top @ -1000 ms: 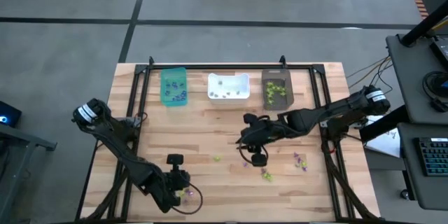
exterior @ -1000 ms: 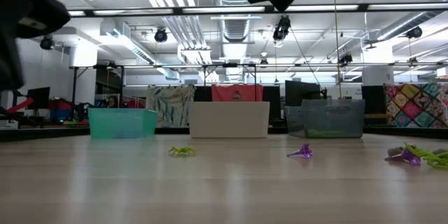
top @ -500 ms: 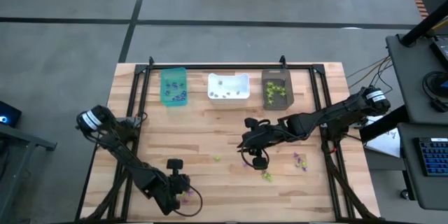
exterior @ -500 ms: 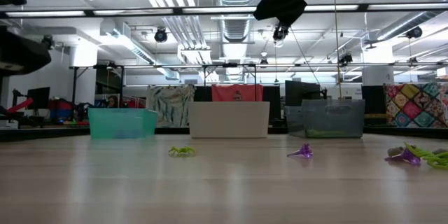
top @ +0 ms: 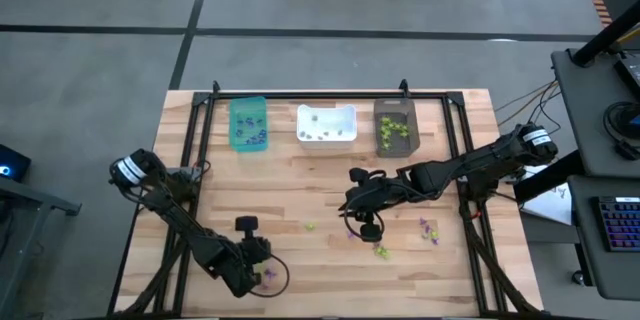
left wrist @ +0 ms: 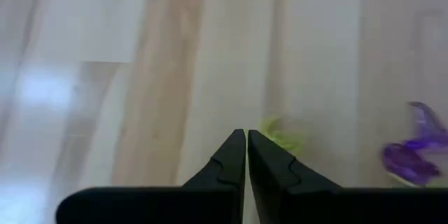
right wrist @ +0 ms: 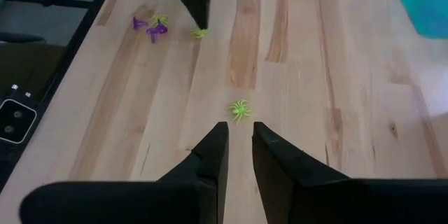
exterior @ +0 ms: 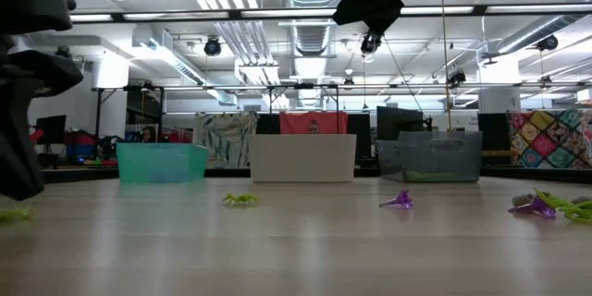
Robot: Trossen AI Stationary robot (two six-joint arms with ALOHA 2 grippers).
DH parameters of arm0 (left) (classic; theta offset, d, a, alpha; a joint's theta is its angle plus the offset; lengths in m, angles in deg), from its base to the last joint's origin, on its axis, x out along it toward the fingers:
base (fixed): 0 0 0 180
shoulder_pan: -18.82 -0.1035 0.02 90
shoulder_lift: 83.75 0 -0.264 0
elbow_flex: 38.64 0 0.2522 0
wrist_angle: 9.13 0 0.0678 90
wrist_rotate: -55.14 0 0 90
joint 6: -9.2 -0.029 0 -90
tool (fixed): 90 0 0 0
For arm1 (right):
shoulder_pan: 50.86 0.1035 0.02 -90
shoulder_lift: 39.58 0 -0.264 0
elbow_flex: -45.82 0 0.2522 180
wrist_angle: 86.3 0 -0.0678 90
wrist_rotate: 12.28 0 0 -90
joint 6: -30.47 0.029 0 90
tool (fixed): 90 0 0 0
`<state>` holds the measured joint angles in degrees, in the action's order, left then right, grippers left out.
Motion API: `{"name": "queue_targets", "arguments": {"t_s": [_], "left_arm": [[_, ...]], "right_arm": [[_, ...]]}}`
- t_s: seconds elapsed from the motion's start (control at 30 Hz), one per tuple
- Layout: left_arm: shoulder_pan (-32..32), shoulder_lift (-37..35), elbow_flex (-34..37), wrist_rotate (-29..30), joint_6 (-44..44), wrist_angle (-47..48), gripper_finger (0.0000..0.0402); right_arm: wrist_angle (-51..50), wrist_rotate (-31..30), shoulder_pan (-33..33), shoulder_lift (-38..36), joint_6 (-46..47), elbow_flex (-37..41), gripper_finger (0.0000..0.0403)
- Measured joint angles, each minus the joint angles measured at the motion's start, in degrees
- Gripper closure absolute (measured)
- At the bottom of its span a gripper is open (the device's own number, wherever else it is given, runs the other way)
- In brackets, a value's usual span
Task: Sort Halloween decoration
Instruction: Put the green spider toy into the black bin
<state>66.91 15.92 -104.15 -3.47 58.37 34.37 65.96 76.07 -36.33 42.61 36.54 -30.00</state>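
Halloween decoration pieces are tiny plastic toys, so they look very light and a bit springy, and they could slip or flick away when pinched; it is best to pinch one across its small body, low down near the wood, not by a thin leg.

Nearest to the left gripper (left wrist: 246, 136) is a lime-green piece (left wrist: 281, 134), just past its tips and a little to one side; I cannot tell if they touch; the fingers are pressed tight together with nothing between them; a purple piece (left wrist: 413, 152) lies near, further to that same side. Seen from above, this gripper (top: 258, 268) sits by the near edge of the table (top: 300, 185).

The right gripper (right wrist: 239, 134) hangs near the middle of the table; its fingers stand a small way apart and hold nothing I can see; a green spider (right wrist: 239, 109) lies on the wood just ahead of its tips; from above, more small pieces (top: 381, 251) lie close by this gripper (top: 366, 229), and purple ones (top: 429, 228) a bit further out.

Far past both grippers stand three bins in a row at the back edge: a teal bin (top: 248, 123), a white bin (top: 327, 124) and a dark bin (top: 395, 126), each with pieces already inside.

Nothing big blocks the way; the only trouble is pieces lying close together, so a pinch might catch two.
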Motion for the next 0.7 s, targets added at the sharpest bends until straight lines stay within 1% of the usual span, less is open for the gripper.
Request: {"name": "queue_targets", "arguments": {"t_s": [0.2,0.3,0.37,0.47,0.57,0.63,0.7], "left_arm": [[-0.3,-3.88,0.0,1.85,-2.4,-0.17,0.0402],[-0.05,-7.45,0.65,5.01,-5.32,-0.84,0.0402],[0.09,-10.46,2.28,5.42,-8.31,-3.12,0.0401],[0.12,-15.45,7.0,3.28,-13.85,-11.37,0.0401],[0.12,-19.76,13.74,-0.1,-18.92,-23.83,0.0401],[0.12,-21.76,18.48,-1.41,-19.82,-30.69,0.0401],[0.1,-22.92,22.47,-2.06,-18.89,-36.26,0.0401]], "right_arm": [[1.22,0.02,0.0,0.02,0.35,0.02,0.0349],[2.68,0.01,-0.01,0.03,-0.15,0.16,0.0349],[3.5,0.04,0.0,0.07,-0.68,0.17,0.0349],[4.45,0.04,-0.02,0.07,-0.75,0.2,0.0349],[4.64,0.06,0.11,0.07,-0.91,0.22,0.0349],[5.11,0.07,0.23,0.07,-1.05,0.22,0.0349],[5.65,0.11,0.24,0.07,-1.1,0.22,0.0349]]}}
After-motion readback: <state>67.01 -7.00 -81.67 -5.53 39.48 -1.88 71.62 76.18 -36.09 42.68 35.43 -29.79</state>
